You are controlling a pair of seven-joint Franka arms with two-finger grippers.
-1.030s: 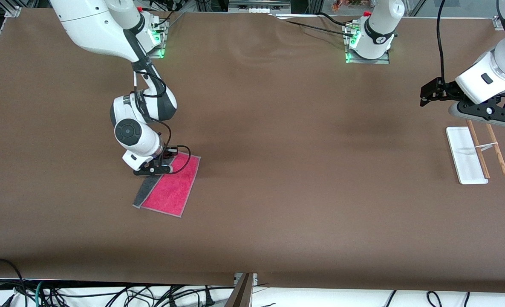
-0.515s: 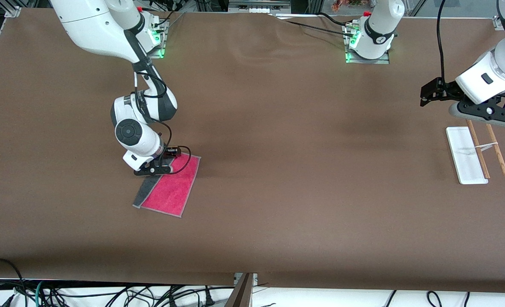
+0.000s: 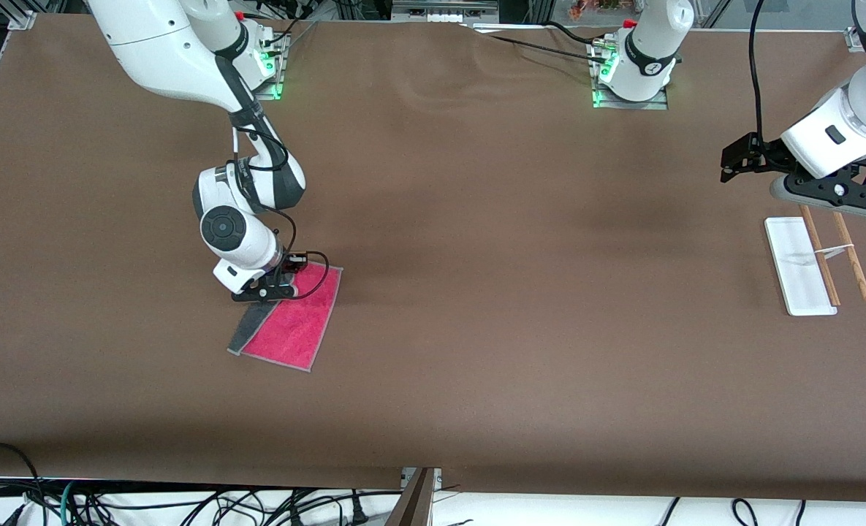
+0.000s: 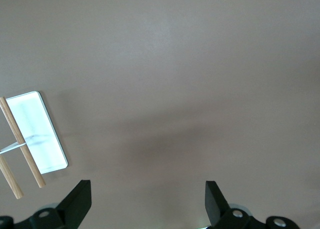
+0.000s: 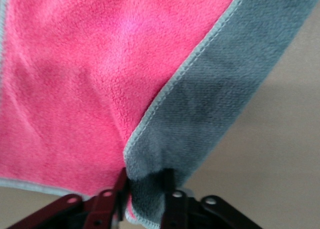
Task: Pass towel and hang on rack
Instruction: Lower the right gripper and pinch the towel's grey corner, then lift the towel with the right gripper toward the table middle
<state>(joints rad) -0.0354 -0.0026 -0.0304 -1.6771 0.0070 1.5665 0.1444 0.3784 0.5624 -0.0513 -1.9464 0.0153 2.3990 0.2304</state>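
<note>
Between the closing right gripper (image 5: 145, 189) fingers is the towel's (image 3: 290, 321) folded corner, hidden under the wrist from the front. Fingers spread, the left gripper (image 4: 147, 201) waits over the rack (image 3: 816, 263), half-cut at nine o'clock.

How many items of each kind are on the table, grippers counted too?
Towel: 1
Rack: 1
Grippers: 2, the right gripper closing on the towel's corner, the left gripper open over the table beside the rack
Total: 4

robot lab, brown-covered table (image 3: 476, 292), bolted arm bases, loose cables (image 3: 184, 504)
</note>
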